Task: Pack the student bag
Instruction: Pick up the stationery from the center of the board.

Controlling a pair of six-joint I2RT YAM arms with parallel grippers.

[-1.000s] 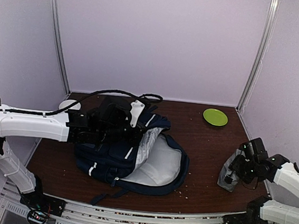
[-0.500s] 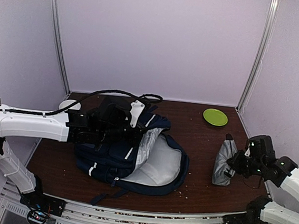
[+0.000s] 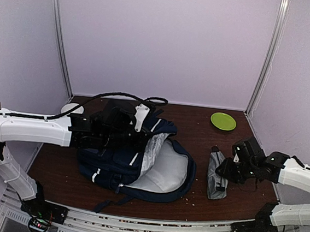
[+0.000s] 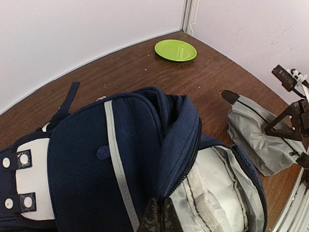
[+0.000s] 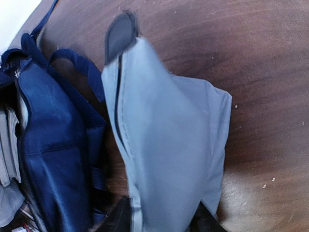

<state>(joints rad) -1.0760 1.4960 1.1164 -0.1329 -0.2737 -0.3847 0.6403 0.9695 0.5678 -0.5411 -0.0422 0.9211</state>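
Observation:
The navy student bag (image 3: 115,159) lies in the middle of the table with its grey-lined mouth (image 3: 166,169) open to the right. My left gripper (image 3: 142,138) is shut on the upper flap edge by the zip (image 4: 193,154) and holds it up. My right gripper (image 3: 228,169) is partly open around the small grey zip pouch (image 3: 215,174), just right of the bag's mouth. In the right wrist view the pouch (image 5: 169,150) fills the frame between my fingers, with the bag (image 5: 53,145) at the left. The pouch also shows in the left wrist view (image 4: 263,140).
A green plate (image 3: 223,121) sits at the back right corner; it also shows in the left wrist view (image 4: 175,50). A white round object (image 3: 70,108) lies at the back left. Dark bag straps (image 3: 108,203) trail toward the table's front edge. Crumbs dot the wood.
My right gripper has carried the grey pouch leftward from the table's right edge to just beside the bag's open mouth. The left arm and the bag have not moved.

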